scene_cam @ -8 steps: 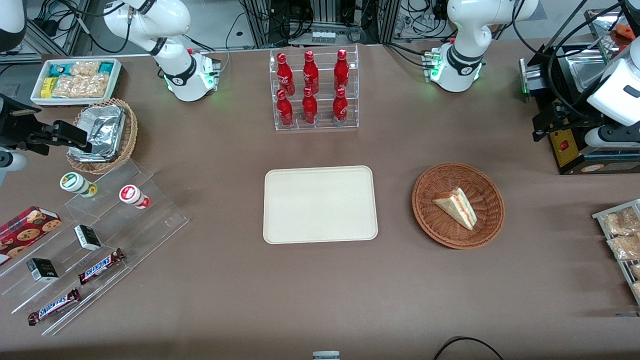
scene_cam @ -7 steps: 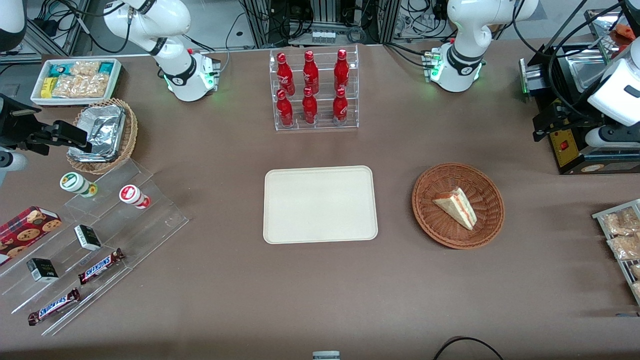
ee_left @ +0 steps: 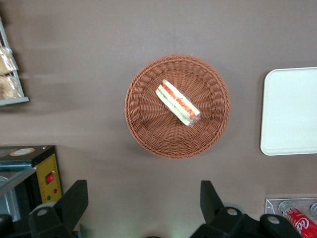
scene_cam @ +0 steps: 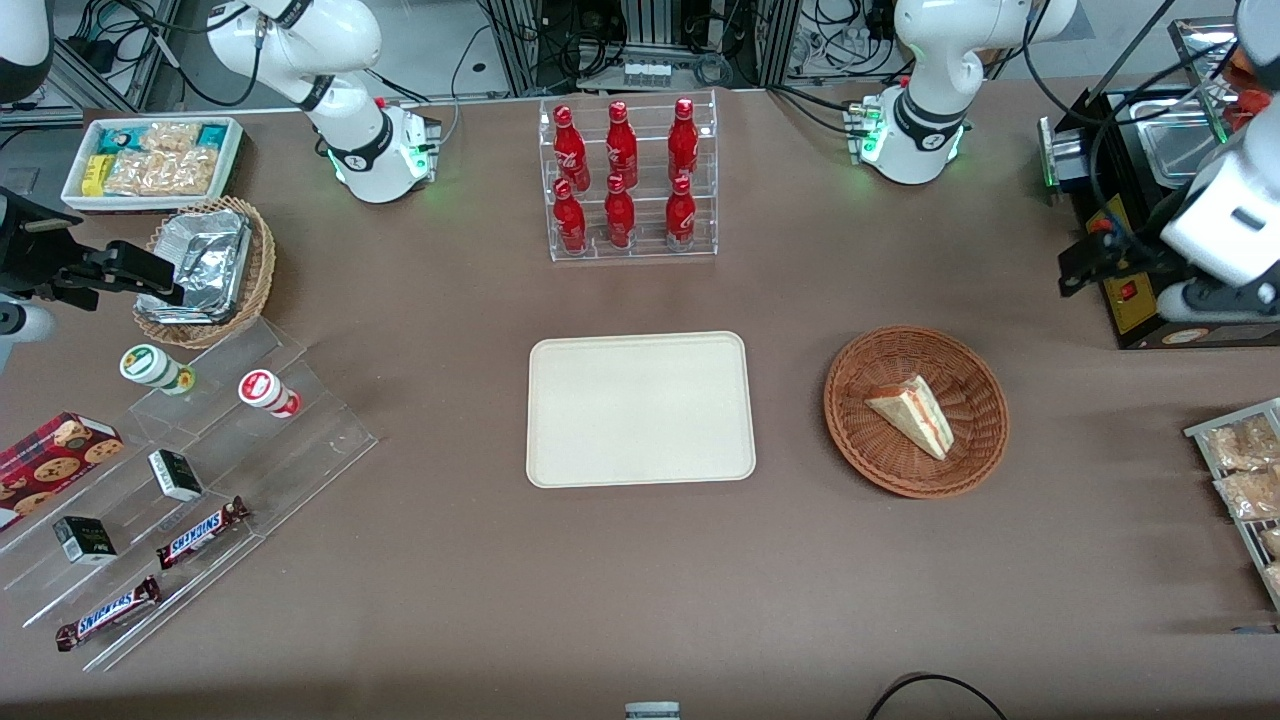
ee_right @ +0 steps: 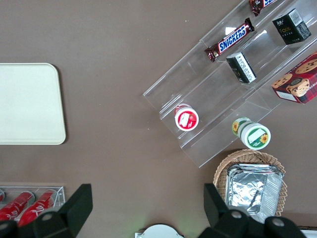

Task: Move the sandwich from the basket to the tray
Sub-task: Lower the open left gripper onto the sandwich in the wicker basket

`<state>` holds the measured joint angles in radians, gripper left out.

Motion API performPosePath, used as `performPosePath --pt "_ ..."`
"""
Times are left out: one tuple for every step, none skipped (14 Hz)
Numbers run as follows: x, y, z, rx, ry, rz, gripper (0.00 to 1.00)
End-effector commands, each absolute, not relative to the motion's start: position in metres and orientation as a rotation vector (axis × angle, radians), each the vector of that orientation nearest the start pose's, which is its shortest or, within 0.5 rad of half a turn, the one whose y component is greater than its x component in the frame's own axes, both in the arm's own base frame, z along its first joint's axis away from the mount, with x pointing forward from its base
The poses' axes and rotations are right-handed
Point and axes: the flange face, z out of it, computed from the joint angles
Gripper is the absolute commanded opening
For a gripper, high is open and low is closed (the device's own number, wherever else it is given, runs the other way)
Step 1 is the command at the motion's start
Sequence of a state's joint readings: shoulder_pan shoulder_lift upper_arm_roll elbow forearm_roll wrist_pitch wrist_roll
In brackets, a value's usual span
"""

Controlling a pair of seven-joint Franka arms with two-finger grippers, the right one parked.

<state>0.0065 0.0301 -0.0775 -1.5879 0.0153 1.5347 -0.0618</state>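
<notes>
Sandwich (ee_left: 177, 103) wedge in woven round basket (ee_left: 143, 124); pincer (ee_left: 141, 198) spread above.

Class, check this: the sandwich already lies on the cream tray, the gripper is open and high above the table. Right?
Wrong in one respect: the sandwich lies in the basket, as the left wrist view shows. The tray is bare; the gripper is open, high above the table.

The sandwich (scene_cam: 912, 414) (ee_left: 178, 102) — a pale bread wedge with red and green filling along its edge — lies in the round brown wicker basket (scene_cam: 858, 428) (ee_left: 148, 124). The cream tray (scene_cam: 640, 408) (ee_left: 290, 111) lies flat beside the basket, apart from it. The gripper (ee_left: 140, 208) hangs above the table near the basket, fingers spread.
</notes>
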Motion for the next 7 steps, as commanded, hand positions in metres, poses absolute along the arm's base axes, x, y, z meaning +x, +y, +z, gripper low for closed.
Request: performPosePath --pt "0.568 -0.042 0.545 -3.102 -0.087 0.147 1.00" --pt "0.567 -0.045 0.530 -3.103 -0.143 0.094 1.00" --pt "0.567 -0.047 0.513 -3.100 -0.224 0.067 1.00" --pt "0.566 -0.050 0.495 -3.097 -0.277 0.051 1.00" --pt "0.563 -0.057 0.473 -3.096 -0.327 0.025 1.00" --pt "0.558 -0.060 0.454 -3.100 -0.362 -0.012 1.00" --pt "0.552 -0.061 0.434 -3.109 -0.430 -0.053 1.00"
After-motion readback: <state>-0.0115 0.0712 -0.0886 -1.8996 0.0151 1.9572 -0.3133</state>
